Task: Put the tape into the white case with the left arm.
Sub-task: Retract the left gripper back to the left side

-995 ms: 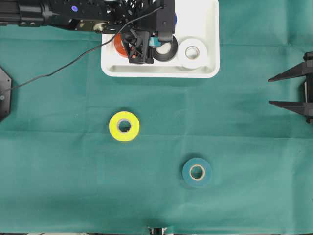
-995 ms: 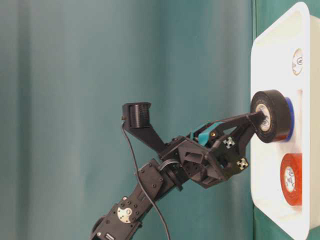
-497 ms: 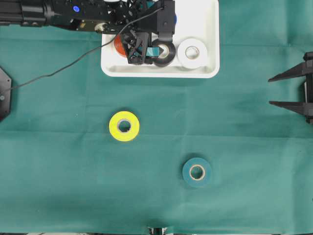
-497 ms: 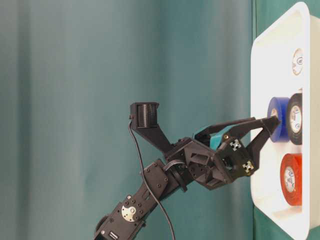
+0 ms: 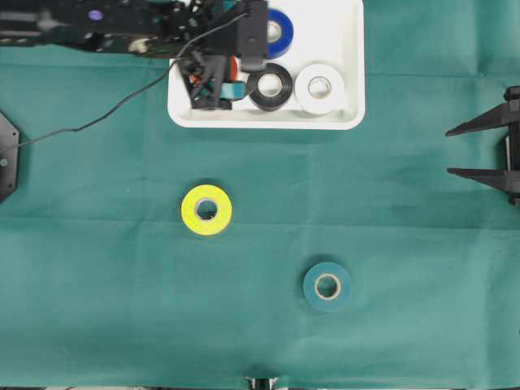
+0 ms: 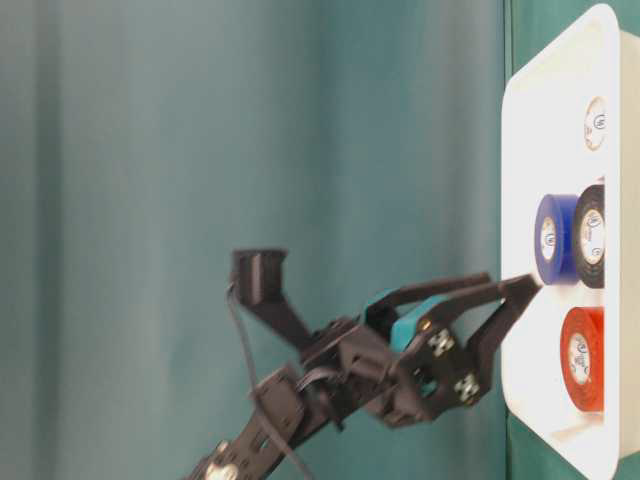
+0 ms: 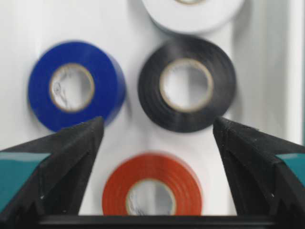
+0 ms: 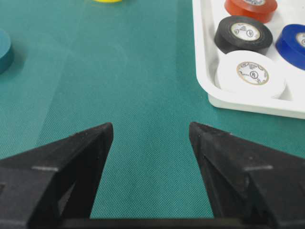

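Now black tape (image 7: 187,89) flat in white case (image 5: 348,32), beige core; left gripper (image 7: 157,129) spread wide, empty.

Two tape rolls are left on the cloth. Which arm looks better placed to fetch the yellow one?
Probably the left: its open left gripper hovers at the white case, nearer the yellow roll than the right gripper.

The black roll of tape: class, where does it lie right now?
In the overhead view the black roll of tape lies flat inside the white plastic rectangular case, between the white roll and the red roll.
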Tool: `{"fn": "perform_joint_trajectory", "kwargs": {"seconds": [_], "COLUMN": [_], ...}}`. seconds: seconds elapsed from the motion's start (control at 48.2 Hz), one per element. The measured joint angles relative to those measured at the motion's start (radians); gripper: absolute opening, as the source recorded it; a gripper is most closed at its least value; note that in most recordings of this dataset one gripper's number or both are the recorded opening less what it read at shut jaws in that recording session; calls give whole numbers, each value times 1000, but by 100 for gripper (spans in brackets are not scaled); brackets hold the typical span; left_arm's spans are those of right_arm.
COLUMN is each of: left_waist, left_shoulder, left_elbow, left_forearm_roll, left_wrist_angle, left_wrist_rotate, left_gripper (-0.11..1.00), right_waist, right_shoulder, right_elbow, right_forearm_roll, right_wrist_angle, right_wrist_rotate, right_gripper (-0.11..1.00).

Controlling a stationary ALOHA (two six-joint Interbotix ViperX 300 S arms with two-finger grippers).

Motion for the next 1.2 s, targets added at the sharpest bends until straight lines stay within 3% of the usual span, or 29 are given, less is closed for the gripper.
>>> {"fn": "perform_joint_trajectory", "kwargs": {"seconds": [0.725,1.202], "left_waist": [-155,-202], "left_shoulder": [-287,-508], "left_elbow": [235,442], "left_forearm_roll": [0,-2], "left_wrist_angle": [-21,-189], "left_wrist_rotate": [-2,-21], "left_gripper": [93,93], "right_waist": [0,0], "right_shoulder": [0,0], "right_elbow": [-2,0], "right_forearm_roll": [0,2], "right_wrist_angle": [0,2], "right_wrist_rotate": [2,2], "right_gripper": [98,98]}}
